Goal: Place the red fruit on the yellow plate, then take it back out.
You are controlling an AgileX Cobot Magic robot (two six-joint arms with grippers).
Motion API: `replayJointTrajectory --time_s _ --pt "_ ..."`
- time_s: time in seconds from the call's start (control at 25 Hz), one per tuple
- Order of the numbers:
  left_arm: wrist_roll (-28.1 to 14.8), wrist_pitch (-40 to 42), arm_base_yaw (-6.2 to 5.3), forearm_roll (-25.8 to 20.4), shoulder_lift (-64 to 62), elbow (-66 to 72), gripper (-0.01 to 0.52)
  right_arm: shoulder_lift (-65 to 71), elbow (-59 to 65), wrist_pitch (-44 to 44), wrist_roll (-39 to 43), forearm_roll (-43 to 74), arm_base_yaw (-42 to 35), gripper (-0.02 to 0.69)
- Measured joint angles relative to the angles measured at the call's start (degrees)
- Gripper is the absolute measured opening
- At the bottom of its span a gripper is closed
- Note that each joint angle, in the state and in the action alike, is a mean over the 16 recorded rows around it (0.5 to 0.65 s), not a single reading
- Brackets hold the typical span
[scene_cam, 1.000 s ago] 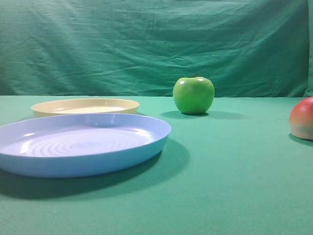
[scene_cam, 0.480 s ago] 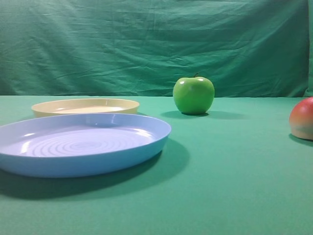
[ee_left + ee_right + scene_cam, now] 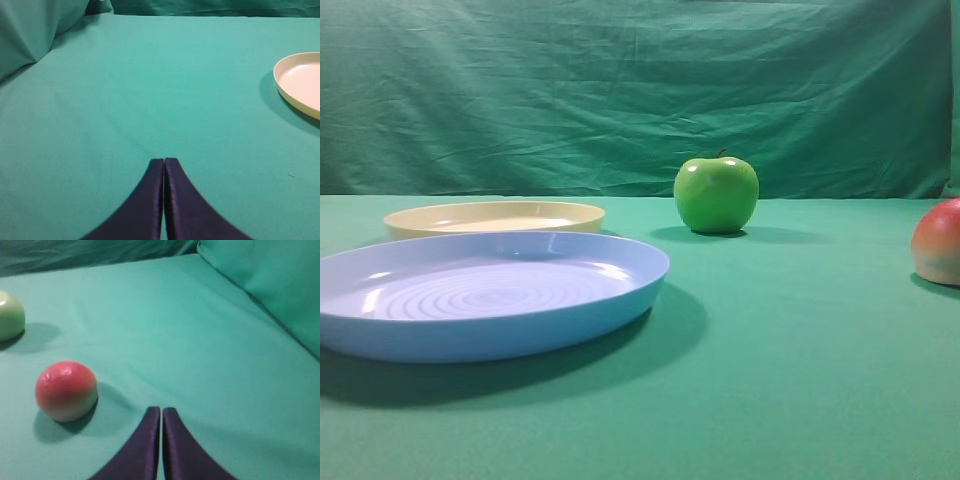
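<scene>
The red fruit (image 3: 939,242) rests on the green cloth at the far right edge of the exterior view, partly cut off. In the right wrist view the red fruit (image 3: 66,390) lies left of and a little beyond my right gripper (image 3: 161,410), which is shut and empty. The yellow plate (image 3: 495,216) sits empty at the back left, behind the blue plate. Its rim shows at the right edge of the left wrist view as the yellow plate (image 3: 300,84). My left gripper (image 3: 164,161) is shut on nothing, over bare cloth. Neither gripper shows in the exterior view.
A large light-blue plate (image 3: 480,295) with concentric rings stands at the front left. A glossy green apple (image 3: 716,193) stands at the back centre, also seen as the green apple (image 3: 9,316) at the left edge of the right wrist view. Green cloth drapes rise behind and at both sides.
</scene>
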State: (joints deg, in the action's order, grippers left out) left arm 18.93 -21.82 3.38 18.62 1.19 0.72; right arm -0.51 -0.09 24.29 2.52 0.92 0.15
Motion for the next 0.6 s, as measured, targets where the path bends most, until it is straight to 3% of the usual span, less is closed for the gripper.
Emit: replayJointTrajectory --time_s 0.6 --pt "0.0 0.0 0.0 0.0 0.0 0.0 0.0 -0.09 1.4 -2.12 -0.52 0.0 0.0 0.0"
